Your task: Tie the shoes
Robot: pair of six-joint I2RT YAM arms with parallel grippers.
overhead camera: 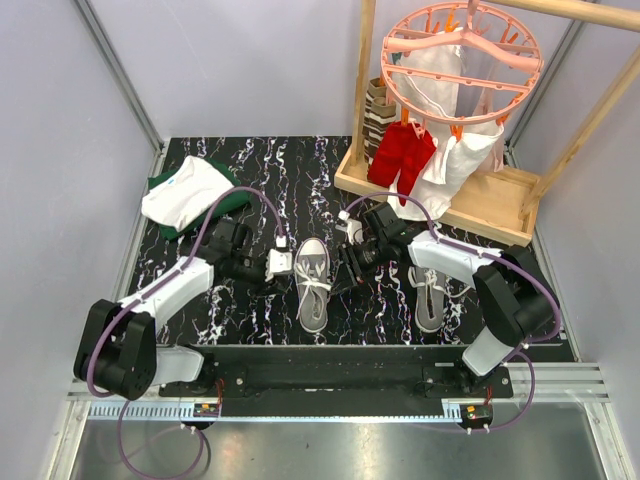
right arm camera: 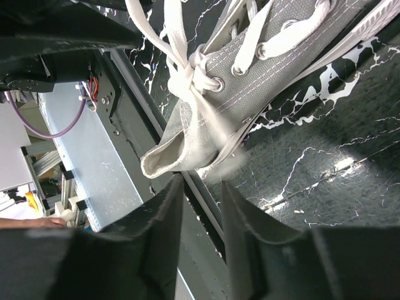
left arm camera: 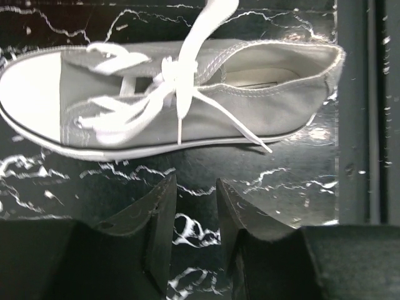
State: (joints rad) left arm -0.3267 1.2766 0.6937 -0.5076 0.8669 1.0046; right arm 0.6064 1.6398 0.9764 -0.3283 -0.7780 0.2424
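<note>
A grey canvas sneaker with a white toe cap is lying in the middle of the black marbled bench, toe pointing away from the arm bases and heel towards the near edge. Its long white laces are knotted together over the tongue, with one strand trailing over the shoe's side onto the bench. The second sneaker is sitting well to the right, partly hidden under the right arm.

The left gripper is hovering just beside the middle shoe's left side. In the left wrist view its fingers are standing a narrow gap apart, grasping nothing. The right gripper is hovering just beside the same shoe's right side. Its fingers are also slightly parted near the heel, with nothing between them.

Folded white and green clothes are lying at the far left of the bench. At the far right, a wooden rack is holding a round pink peg hanger with red and white garments hanging from it.
</note>
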